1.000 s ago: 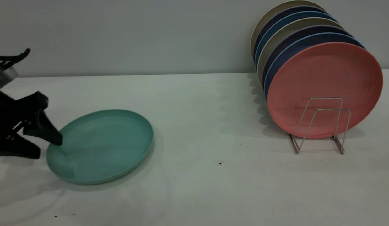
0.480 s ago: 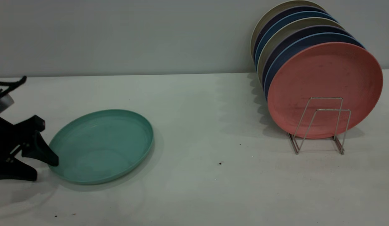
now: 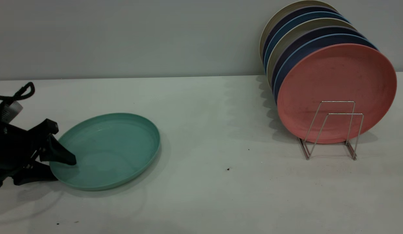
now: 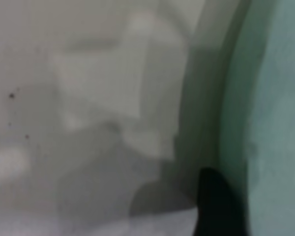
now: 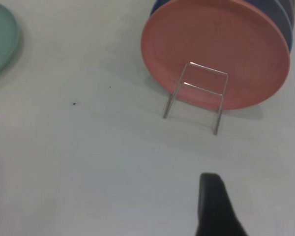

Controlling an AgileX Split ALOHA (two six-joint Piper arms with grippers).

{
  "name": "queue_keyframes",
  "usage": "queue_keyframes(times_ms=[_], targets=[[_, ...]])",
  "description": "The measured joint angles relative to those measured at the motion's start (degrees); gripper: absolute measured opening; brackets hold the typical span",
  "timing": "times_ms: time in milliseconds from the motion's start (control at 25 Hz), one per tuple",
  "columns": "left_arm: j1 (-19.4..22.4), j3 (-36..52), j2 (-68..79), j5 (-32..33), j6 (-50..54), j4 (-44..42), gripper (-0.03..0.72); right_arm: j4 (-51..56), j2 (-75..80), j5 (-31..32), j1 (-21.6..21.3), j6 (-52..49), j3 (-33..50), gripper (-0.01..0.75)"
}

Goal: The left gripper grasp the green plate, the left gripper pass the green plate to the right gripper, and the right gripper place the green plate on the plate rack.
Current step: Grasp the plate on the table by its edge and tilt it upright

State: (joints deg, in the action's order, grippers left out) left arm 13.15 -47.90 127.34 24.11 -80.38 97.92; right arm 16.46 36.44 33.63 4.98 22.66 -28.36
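Note:
The green plate [image 3: 113,149] lies flat on the white table at the left. My left gripper [image 3: 58,169] is low at the plate's left rim, jaws apart. Its upper finger [image 3: 61,156] reaches over the rim into the plate, and its lower finger [image 3: 32,176] lies on the table outside the rim. In the left wrist view one black finger [image 4: 217,209] sits beside the plate's rim [image 4: 236,123]. My right gripper [image 5: 258,211] is open and empty above the table, near the plate rack [image 5: 199,93]. The rack [image 3: 302,143] stands at the right with its two front loops empty.
Several plates stand on edge in the rack, leaning back toward the wall. A salmon-pink plate [image 3: 334,91] is at the front, with blue and beige ones [image 3: 295,29] behind it. The green plate also shows in the right wrist view [image 5: 0,42]. Bare table [image 3: 221,182] lies between plate and rack.
My left gripper dropped toward the table, then slid right. Its upper finger now reaches over the green plate's left rim. The plate has shifted very slightly right.

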Motion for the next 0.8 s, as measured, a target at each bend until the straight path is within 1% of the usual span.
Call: queue_keyframes(times_ms=[80, 120, 320, 360, 400, 480, 640, 800], targets=[[0.00, 0.00, 0.25, 0.11, -0.26, 0.02, 0.398, 0.07, 0.00, 0.00, 0.00, 0.00, 0.00, 0.440], [0.00, 0.00, 0.29, 0.11, -0.32, 0.16, 0.355, 0.29, 0.00, 0.00, 0.00, 0.00, 0.00, 0.440], [0.00, 0.00, 0.36, -0.37, -2.18, 0.97, 0.083, 2.65, 0.00, 0.06, 0.00, 0.00, 0.00, 0.440], [0.00, 0.00, 0.36, -0.46, -3.53, 1.76, 0.046, 3.13, 0.00, 0.24, 0.00, 0.00, 0.00, 0.440], [0.00, 0.00, 0.36, -0.51, -5.41, 2.34, 0.028, 3.93, 0.00, 0.41, 0.00, 0.00, 0.00, 0.440], [0.00, -0.38, 0.42, -0.66, -8.68, 2.65, 0.017, 5.45, 0.00, 0.56, 0.00, 0.00, 0.00, 0.440], [0.00, -1.14, 0.37, -0.60, -12.53, 3.00, 0.016, 8.85, 0.07, 1.79, 0.00, 0.56, 0.00, 0.440], [-0.44, -1.76, -0.94, 1.12, -17.57, 3.01, 0.016, 14.94, 1.88, 1.94, 0.00, 4.52, 0.00, 0.440]])
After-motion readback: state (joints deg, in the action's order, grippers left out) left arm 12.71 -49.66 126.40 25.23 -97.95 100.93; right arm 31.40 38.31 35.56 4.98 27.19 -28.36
